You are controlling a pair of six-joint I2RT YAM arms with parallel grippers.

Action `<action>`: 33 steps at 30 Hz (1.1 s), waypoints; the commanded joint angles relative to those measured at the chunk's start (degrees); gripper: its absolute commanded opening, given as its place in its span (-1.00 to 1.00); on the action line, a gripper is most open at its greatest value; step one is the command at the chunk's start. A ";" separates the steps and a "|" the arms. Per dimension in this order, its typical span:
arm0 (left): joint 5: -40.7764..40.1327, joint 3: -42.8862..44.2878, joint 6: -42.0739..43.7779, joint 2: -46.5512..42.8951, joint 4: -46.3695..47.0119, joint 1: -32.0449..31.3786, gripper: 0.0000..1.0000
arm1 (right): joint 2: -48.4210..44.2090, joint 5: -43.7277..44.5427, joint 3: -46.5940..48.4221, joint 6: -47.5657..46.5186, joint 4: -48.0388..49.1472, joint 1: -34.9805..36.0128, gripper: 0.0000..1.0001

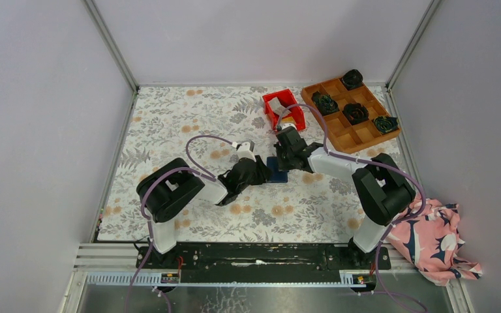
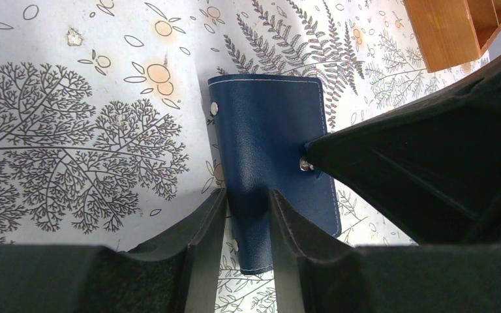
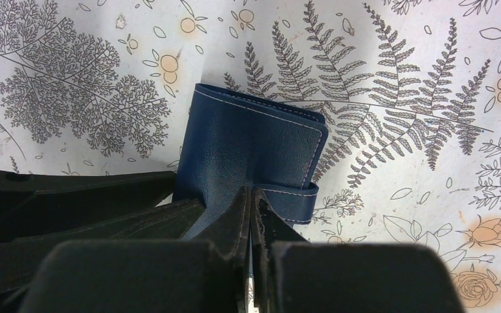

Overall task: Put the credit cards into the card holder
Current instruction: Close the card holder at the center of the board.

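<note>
bright, even light with soft shadows

one card holder (image 2: 267,147), four bundles (image 1: 355,113), one bin (image 1: 269,100)

Top view, centre: we get most of the blue card holder (image 1: 276,177), rest under left gripper (image 1: 259,171) and right gripper (image 1: 283,158). Wooden tray (image 2: 447,32) cut off upper right in left wrist view. Red bin (image 1: 298,111) contents too small to tell.

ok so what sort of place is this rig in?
Probably a lab data-collection cell: plain grey walls on aluminium frame posts box in the floral-print tablecloth, and two white-and-black robot arms are bolted to a black rail at its near edge.
</note>
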 commanded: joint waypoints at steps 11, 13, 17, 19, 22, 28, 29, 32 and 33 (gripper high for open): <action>0.83 0.63 0.64 1.23 0.88 0.13 -0.25 | 1.26 0.96 0.67 0.59 0.62 1.28 -1.00; 0.85 0.70 0.64 1.20 0.84 0.12 -0.25 | 1.27 1.00 0.19 0.66 0.72 1.43 -1.00; 0.91 0.70 0.55 1.21 0.88 0.09 -0.25 | 1.26 1.04 -1.13 1.06 1.50 1.69 -1.00; 0.90 0.66 0.55 1.19 0.88 0.04 -0.25 | 1.16 1.17 -1.89 1.31 1.94 2.01 -1.00; 0.77 0.78 0.55 1.21 0.75 -0.03 -0.25 | 0.65 1.47 -3.08 1.72 2.58 2.22 -1.00; 0.69 1.03 0.64 1.18 0.29 -0.06 -0.25 | -0.11 1.90 -4.39 2.22 3.22 2.81 -1.00; 0.59 1.05 0.64 1.23 0.20 -0.13 -0.25 | -0.38 2.07 -4.64 2.27 3.23 2.86 -1.00; 0.47 1.35 0.64 1.20 -0.29 -0.32 -0.25 | -1.21 2.64 -5.40 2.50 3.57 3.11 -1.00; 0.34 1.44 0.64 1.23 -0.41 -0.32 -0.25 | -1.40 2.81 -5.63 2.63 3.75 3.18 -1.00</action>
